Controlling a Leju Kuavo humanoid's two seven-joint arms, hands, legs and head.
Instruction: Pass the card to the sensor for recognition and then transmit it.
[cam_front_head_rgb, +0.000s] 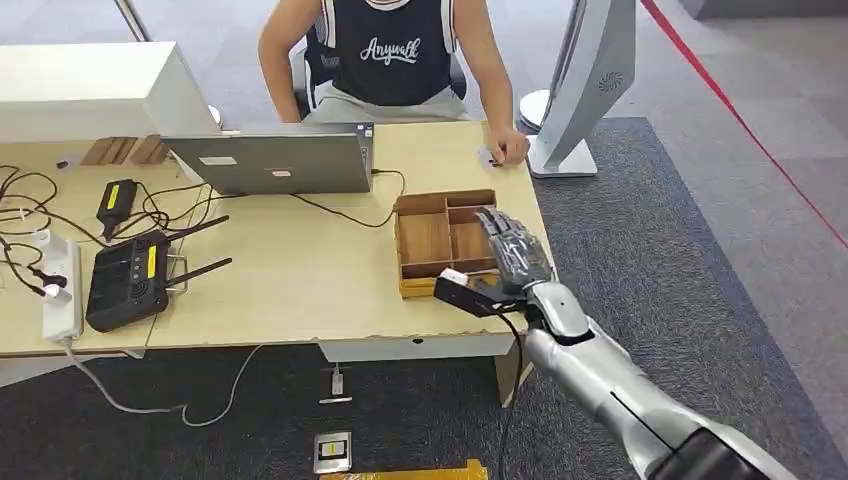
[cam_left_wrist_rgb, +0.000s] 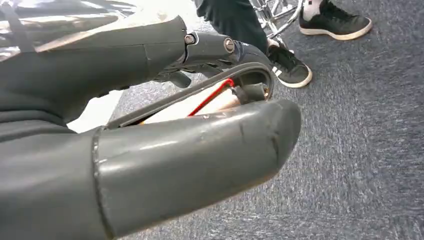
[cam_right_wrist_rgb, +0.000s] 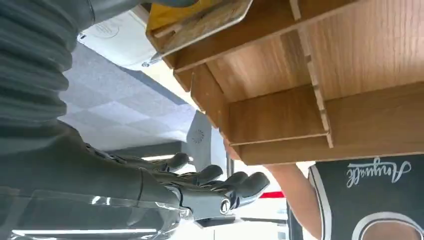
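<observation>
Grey carpet (cam_front_head_rgb: 650, 230) lies around a pale wooden counter (cam_front_head_rgb: 300, 290), and we see a person (cam_front_head_rgb: 390, 50) in a dark sleeveless top seated at its far side. On the counter stand an open laptop (cam_front_head_rgb: 275, 160), a black router (cam_front_head_rgb: 130, 280) with its aerials, a white power strip (cam_front_head_rgb: 60, 285) and loose cables. Near the right end sits a wooden tray (cam_front_head_rgb: 425, 240) split into compartments.

The right robot hand (cam_front_head_rgb: 515, 250) hovers over the tray's right-hand compartments. Its dark fingers (cam_right_wrist_rgb: 240, 182) are stretched out and a little apart, and we see nothing between them.

The person's hand (cam_front_head_rgb: 508, 147) rests on the far right corner of the counter, touching a small pale object (cam_front_head_rgb: 486, 156). We cannot tell whether that is the card, and we cannot make the card out elsewhere. A white curved stand (cam_front_head_rgb: 585, 90) rises from the floor just beside that corner.

The left robot hand (cam_left_wrist_rgb: 190, 135) hangs low over the carpet, near a pair of dark shoes (cam_left_wrist_rgb: 290, 67). Its thick thumb lies close beside the curved fingers, and we cannot tell whether it holds anything.
</observation>
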